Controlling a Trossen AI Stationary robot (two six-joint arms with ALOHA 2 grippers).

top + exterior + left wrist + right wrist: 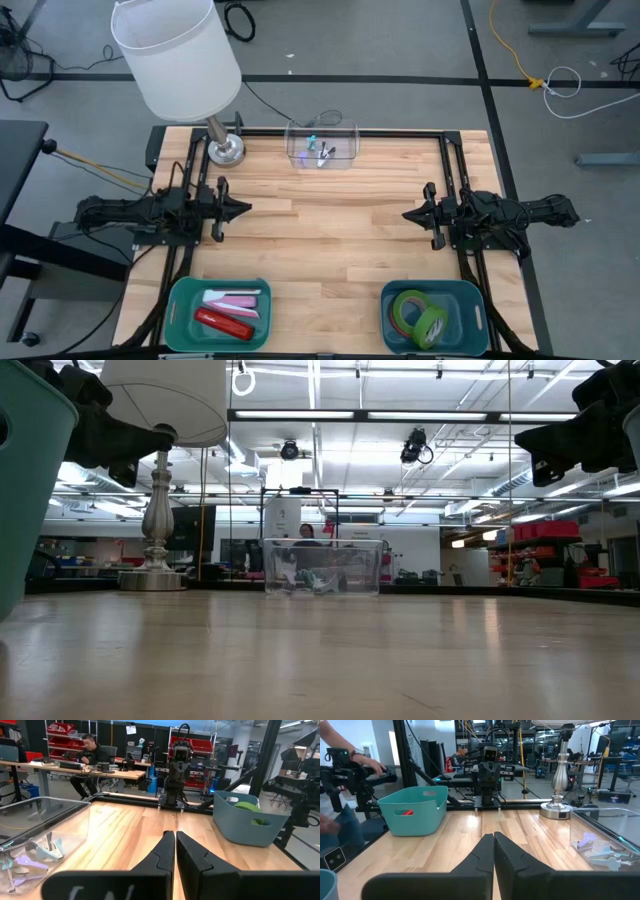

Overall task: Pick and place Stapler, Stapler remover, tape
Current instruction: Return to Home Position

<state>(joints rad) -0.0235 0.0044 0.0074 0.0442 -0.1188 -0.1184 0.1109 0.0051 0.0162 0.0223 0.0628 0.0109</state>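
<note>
- One table: its middle lies bare between the arms, and everything else keeps to the edges
- One lamp at the far left corner, its shade overhanging the far edge
- Two grippers, well apart and tips facing: left gripper by the left edge, right gripper by the right edge; the wrist views show each pair of fingers pressed together on nothing
- Three bins: teal bin near left, blue bin near right, clear bin far centre
- tape: two green rings overlap in the blue bin; I cannot make out a third; the left wrist view shows only green over the rim and through the handle slot
- Two staplers in the teal bin, one red, one pink-white, side by side
- removers in the clear bin, purple and light blue; mere specks from above, plain in both wrist views; I cannot tell their number
</note>
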